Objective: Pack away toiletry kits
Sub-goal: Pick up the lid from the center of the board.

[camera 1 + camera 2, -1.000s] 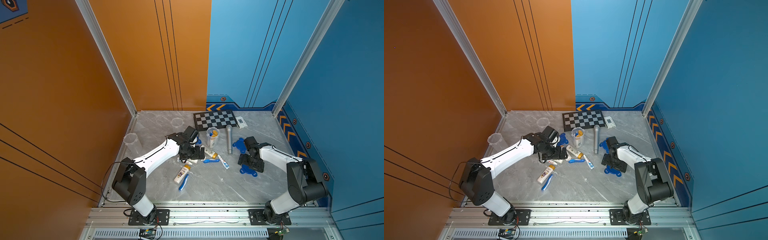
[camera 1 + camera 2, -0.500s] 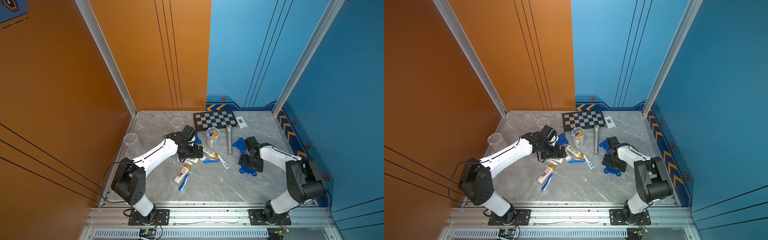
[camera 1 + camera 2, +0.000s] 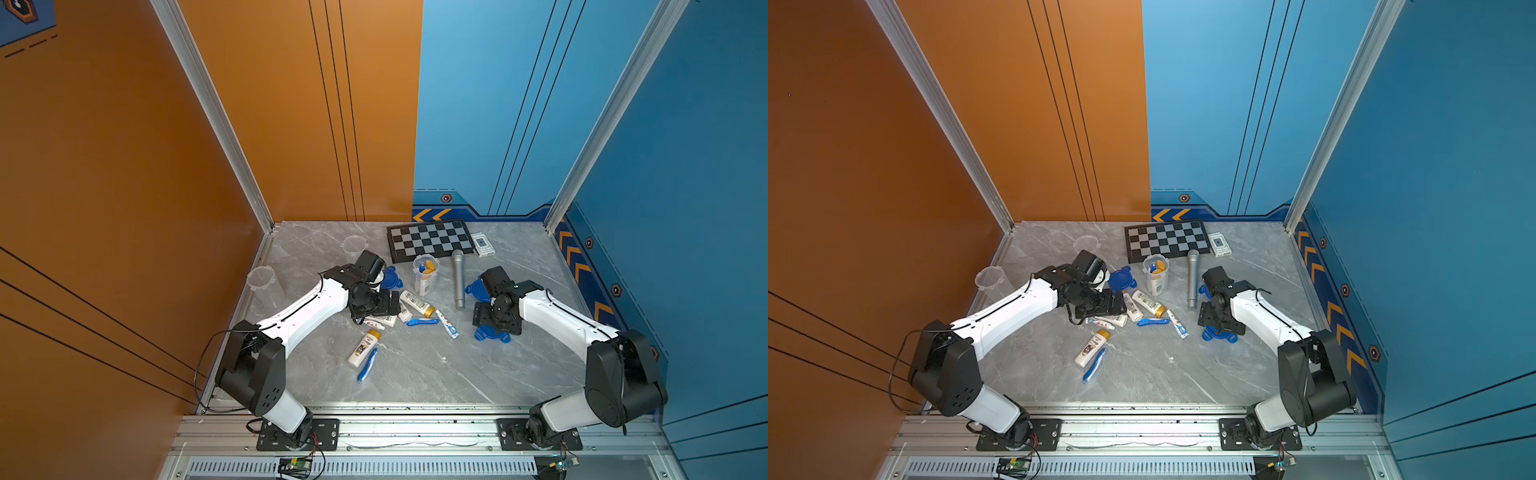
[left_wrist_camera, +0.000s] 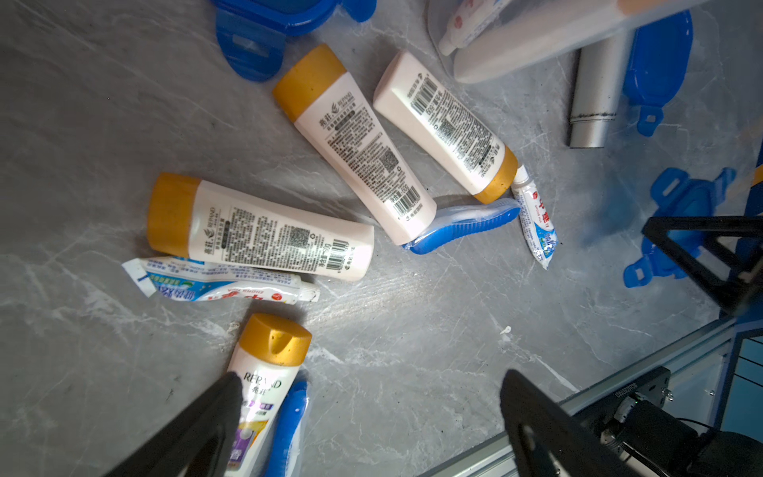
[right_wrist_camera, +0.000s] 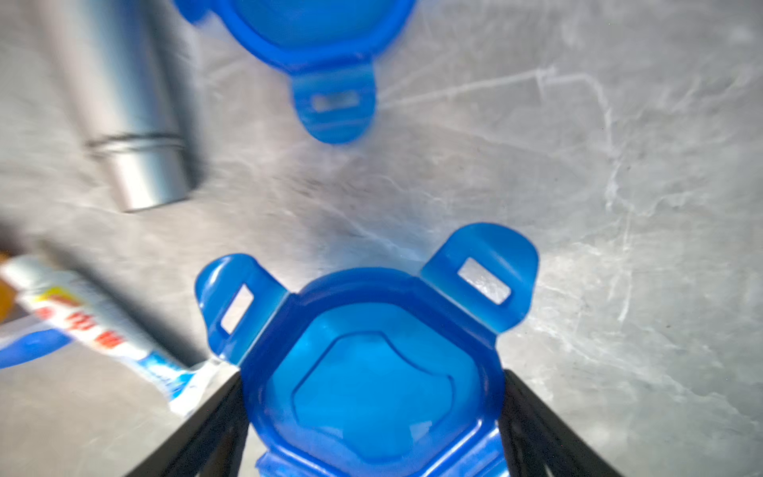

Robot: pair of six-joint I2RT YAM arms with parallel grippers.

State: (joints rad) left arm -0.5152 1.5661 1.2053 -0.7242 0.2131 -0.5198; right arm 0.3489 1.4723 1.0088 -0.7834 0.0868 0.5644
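The right gripper [image 5: 371, 373] has its jaws pressed against two sides of a blue lid [image 5: 373, 396]. The lid shows sharp while the table [image 5: 619, 206] around it is blurred, so it appears gripped. The step in hand is probably lidding the filled cup [image 3: 424, 274], which stands far and left of that gripper. Next, the lid must rise, clear the microphone [image 3: 458, 282] lying between them, and settle square on the rim. The left gripper [image 4: 371, 378] hangs wide open and empty over loose bottles [image 4: 355, 144], a toothpaste tube [image 4: 223, 283] and a toothbrush [image 4: 462, 223]. Two empty cups [image 3: 354, 245] stand far left, and the chessboard [image 3: 430, 241] lies beyond.
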